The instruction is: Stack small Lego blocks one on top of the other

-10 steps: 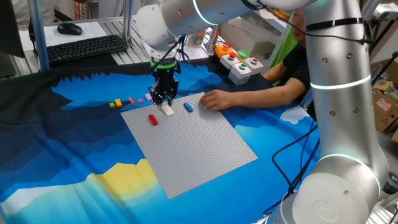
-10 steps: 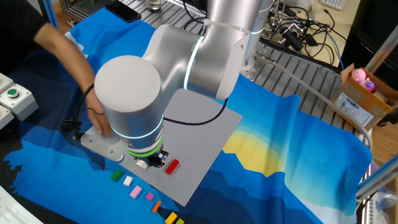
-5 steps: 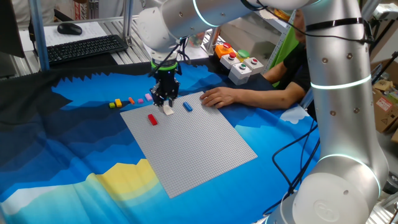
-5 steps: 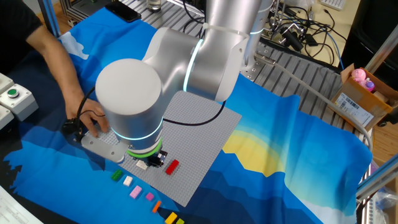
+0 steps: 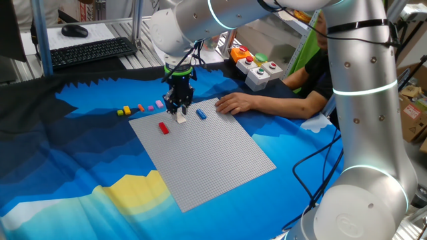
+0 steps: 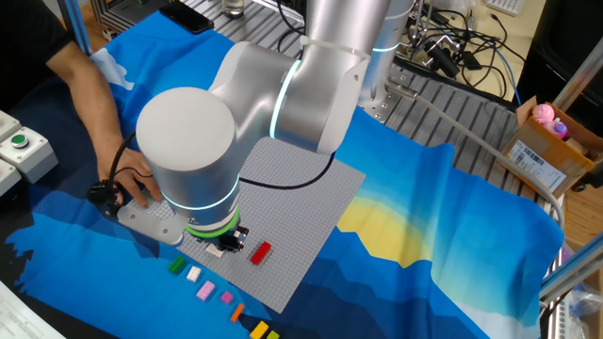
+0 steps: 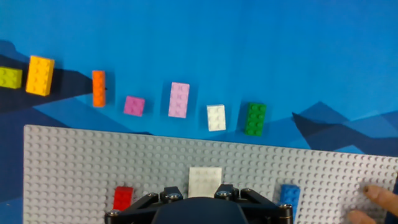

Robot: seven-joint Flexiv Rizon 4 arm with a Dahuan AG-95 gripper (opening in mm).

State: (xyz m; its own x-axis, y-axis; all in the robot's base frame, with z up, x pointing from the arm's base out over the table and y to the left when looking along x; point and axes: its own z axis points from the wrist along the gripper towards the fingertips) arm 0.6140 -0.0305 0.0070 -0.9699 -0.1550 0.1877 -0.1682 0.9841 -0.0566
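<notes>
A white brick (image 7: 205, 180) sits on the grey baseplate (image 7: 74, 168) near its far edge. My gripper (image 7: 198, 198) stands over it, jaws close on either side, and is partly open; it also shows in both fixed views (image 5: 179, 112). A red brick (image 7: 123, 198) and a blue brick (image 7: 289, 194) lie on the plate to either side. Off the plate, on the blue cloth, lie in a row a lime brick (image 7: 9, 77), a yellow (image 7: 40, 75), an orange (image 7: 98, 88), a small pink (image 7: 134, 105), a longer pink (image 7: 179, 99), a white (image 7: 216, 117) and a green brick (image 7: 255, 119).
A person's hand (image 5: 237, 105) rests on the baseplate's far right corner, close to the blue brick; its fingertips show in the hand view (image 7: 373, 202). A button box (image 5: 257, 70) and a keyboard (image 5: 90, 52) stand beyond the cloth.
The person's hand has shifted a little at the plate's corner. My gripper has barely moved and stays over the white brick.
</notes>
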